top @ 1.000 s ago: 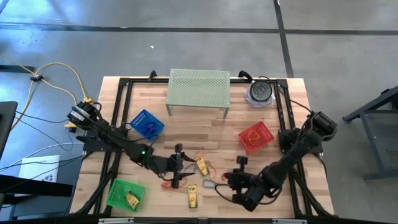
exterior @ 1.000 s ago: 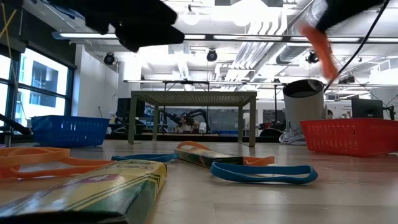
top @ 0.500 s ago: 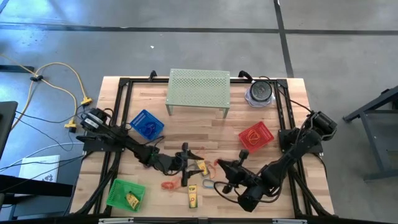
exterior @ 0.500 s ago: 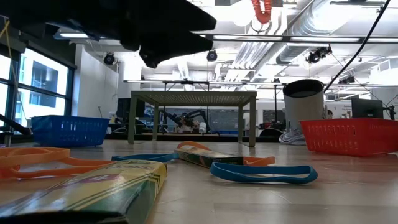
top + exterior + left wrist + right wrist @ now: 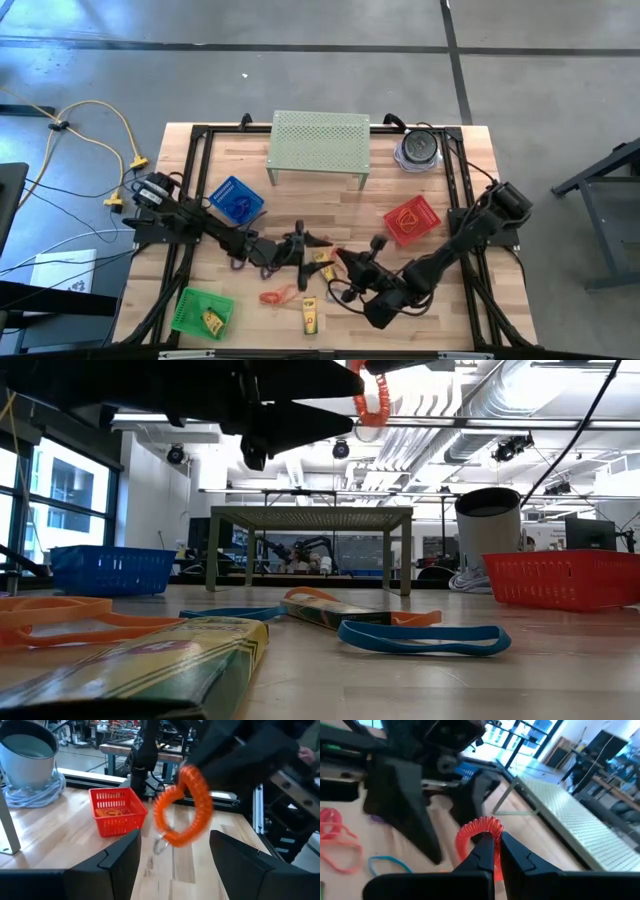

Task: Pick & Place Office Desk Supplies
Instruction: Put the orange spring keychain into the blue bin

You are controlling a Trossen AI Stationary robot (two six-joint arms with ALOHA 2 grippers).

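The right gripper (image 5: 492,851) is pinching an orange-red coiled loop (image 5: 479,831), a ribbed, springy ring like a spiral cord, and is holding it off the wooden table (image 5: 330,205). Its two dark fingers are sitting narrow, nearly closed, with the coil's rim clamped between their tips and the rest of the ring standing up past them. In the left wrist view the same coil (image 5: 182,806) is hanging in the air as a round, finely ridged hoop just ahead of the left gripper's fingers (image 5: 120,855), which are spreading wide with nothing between them. From above, the left gripper (image 5: 300,247) is pointing toward the right gripper (image 5: 352,262), the two close together near the table's middle.

Below the fingers, flat thin bands are lying on the wood grain: a blue loop (image 5: 424,638), smooth and limp, and orange loops (image 5: 60,618) lying in flat curves. A yellow rectangular block (image 5: 150,665) with printed sides is lying flat, and another (image 5: 310,315) is showing from above beside a red-orange tangle (image 5: 272,296).

Beyond the open left fingers a red mesh basket (image 5: 117,810) is standing with grid walls. A pale green perforated metal stand (image 5: 319,144) is standing at the far edge, with a blue mesh basket (image 5: 236,199) and a green one (image 5: 200,311) on the left arm's side
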